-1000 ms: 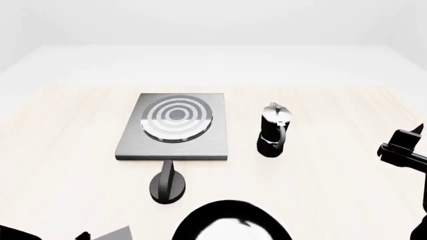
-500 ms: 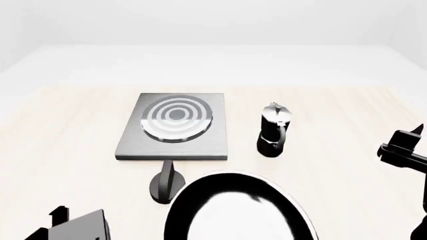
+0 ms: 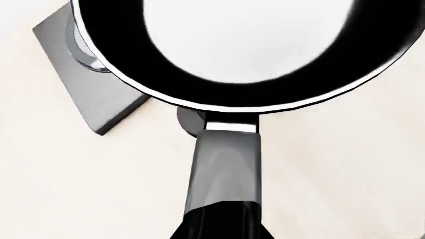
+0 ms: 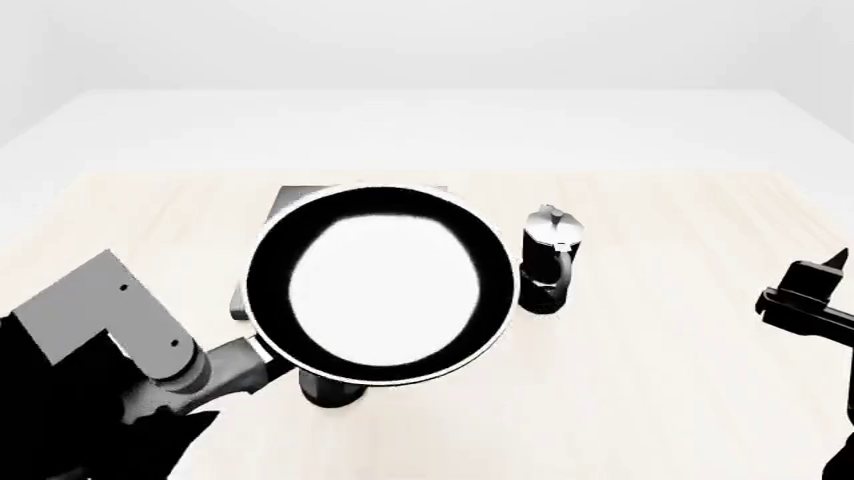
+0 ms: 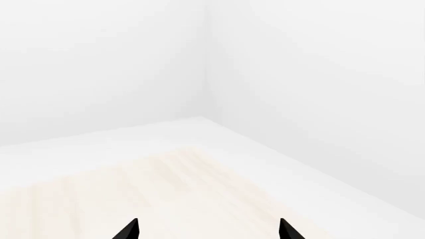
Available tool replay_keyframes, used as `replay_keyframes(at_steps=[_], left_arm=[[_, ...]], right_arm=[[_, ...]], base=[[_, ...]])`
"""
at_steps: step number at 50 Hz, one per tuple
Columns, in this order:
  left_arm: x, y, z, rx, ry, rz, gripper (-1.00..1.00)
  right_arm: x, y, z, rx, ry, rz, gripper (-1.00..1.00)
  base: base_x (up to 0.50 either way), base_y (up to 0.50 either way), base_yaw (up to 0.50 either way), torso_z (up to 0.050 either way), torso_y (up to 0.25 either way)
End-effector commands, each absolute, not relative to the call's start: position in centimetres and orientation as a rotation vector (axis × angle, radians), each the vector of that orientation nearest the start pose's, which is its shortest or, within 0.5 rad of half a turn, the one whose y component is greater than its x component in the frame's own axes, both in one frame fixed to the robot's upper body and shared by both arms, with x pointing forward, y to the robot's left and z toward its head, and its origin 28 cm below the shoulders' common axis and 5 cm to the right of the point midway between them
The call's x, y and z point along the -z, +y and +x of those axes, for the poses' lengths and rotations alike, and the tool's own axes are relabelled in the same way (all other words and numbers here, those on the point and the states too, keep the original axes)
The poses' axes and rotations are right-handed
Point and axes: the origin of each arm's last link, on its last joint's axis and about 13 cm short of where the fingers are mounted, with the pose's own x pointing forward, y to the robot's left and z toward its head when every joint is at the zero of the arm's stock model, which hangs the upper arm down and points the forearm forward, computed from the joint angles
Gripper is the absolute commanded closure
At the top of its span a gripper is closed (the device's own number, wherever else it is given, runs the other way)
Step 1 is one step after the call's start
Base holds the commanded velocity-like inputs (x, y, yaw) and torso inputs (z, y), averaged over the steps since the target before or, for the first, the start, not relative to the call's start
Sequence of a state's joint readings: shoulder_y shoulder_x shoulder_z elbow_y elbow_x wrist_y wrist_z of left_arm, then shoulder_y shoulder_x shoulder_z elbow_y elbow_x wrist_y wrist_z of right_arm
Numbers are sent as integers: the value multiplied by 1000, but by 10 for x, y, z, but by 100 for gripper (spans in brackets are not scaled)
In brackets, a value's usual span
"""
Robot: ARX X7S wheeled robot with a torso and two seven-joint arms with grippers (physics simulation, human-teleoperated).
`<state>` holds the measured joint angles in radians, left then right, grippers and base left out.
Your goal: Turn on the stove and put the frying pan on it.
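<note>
Black and glossy, the frying pan (image 4: 380, 285) hangs in the air over the stove (image 4: 287, 200), hiding nearly all of the grey hotplate in the head view; only thin strips of its edge show past the pale rim. The left gripper (image 4: 220, 372) is clamped on the pan's long handle (image 3: 224, 169), which runs back toward the arm. Below the pan, the round black knob (image 4: 331, 388) shows partly, close to the stove's near edge. The moka pot (image 4: 549, 258) stands upright on the pale wooden table (image 4: 667, 340), just beside the pan's rim. The right gripper (image 5: 207, 230) hovers well apart at the table's right side, its two fingertips spread with nothing between them.
</note>
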<state>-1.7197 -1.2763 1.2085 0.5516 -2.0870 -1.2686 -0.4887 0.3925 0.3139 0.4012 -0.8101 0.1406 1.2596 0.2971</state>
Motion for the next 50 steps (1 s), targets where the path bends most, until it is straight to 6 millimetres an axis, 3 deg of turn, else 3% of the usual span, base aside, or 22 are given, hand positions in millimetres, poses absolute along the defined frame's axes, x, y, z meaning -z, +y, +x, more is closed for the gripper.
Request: replay_keyframes(at_steps=[1,9,17,21,22,26,31,32,37,41,44,46,50], left_arm=[[-323,297,197,248,534,304,100],[-344,288,220,173,444,204,100],[-362,268,262,135,272,137,100],[-362,268,262,135,272,137,100],[-358,255,283,141,339,163,100],[-354,245,300,168,352,138,100],[-354,244,303,170,357,136,100],[-345,236,316,174,390,162,100],[-337,229,326,219,390,141,100],[-315,224,344,221,431,126,100],[-312,224,345,217,434,128,100],[-294,225,353,193,483,109,100],[-286,224,356,188,505,100,100]], right_arm=[[-190,-205,200,652,-20,-74,-100],[-189,-205,201,653,-16,-73,-100],[-189,-203,203,646,-16,-71,-100],[-189,-203,203,646,-16,-71,-100],[-188,-202,205,640,-15,-70,-100],[-189,-202,205,636,-16,-70,-100],[-189,-202,205,636,-16,-70,-100],[-190,-201,206,631,-17,-70,-100],[-189,-201,207,630,-16,-67,-100],[-189,-201,207,628,-16,-65,-100],[-189,-201,207,629,-16,-65,-100],[-187,-201,207,629,-12,-66,-100],[-186,-201,207,628,-10,-66,-100]], base=[[0,0,0,0,0],[0,-1,0,0,1],[0,-1,0,0,3],[0,-1,0,0,0],[0,0,0,0,10],[0,-1,-1,0,0],[0,0,0,0,2],[0,-3,0,0,0],[0,0,0,3,2],[0,0,0,0,2],[0,0,0,0,0],[0,0,0,0,5],[0,0,0,0,0]])
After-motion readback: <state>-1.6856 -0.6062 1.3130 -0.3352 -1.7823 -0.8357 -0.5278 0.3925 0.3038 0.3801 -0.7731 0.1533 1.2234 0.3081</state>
